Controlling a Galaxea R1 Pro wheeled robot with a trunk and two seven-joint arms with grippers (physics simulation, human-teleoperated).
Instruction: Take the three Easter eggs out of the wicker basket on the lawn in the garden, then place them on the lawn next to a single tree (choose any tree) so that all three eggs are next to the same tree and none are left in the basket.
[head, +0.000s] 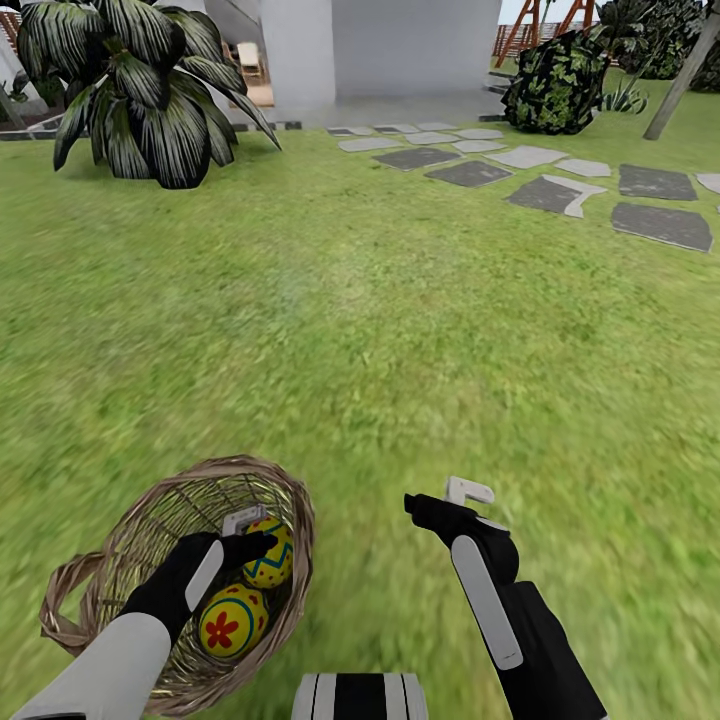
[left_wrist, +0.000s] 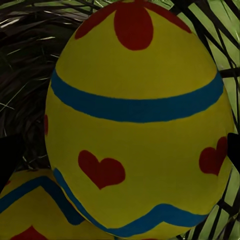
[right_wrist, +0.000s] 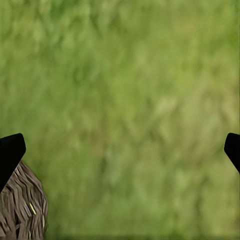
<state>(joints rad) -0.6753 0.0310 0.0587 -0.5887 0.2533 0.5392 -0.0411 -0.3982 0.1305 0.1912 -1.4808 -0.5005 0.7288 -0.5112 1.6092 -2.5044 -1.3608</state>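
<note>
Lying in the basket (head: 120, 560) on the lawn (head: 380, 330): two eggs visible in the head view, one egg (head: 268, 553) toward the far wall, a second (head: 232, 621) nearer the robot. The third is hidden or cannot be told.

Left end effector (head: 245, 535): lowered inside the basket, right at the far egg. In the left wrist view that egg (left_wrist: 137, 120) sits dead ahead between the dark fingertips (left_wrist: 233, 150), long axis roughly upright in that view, with another egg (left_wrist: 30, 210) beside it. Fingers apart either side; contact cannot be told, so judged straddling, not yet clamped.

Right end effector (head: 455, 500): over bare grass just beside the basket, fingers apart, empty; its wrist view catches the wicker (right_wrist: 20, 205) at one edge.

Nearer arm: left, plainly.

Room: basket walls are close round the left fingers, so a lift should go straight up. Open lawn beyond. A grey trunk (head: 682, 75) stands at the far right corner past the stepping stones (head: 560, 185); a palm (head: 150, 90) far left.
</note>
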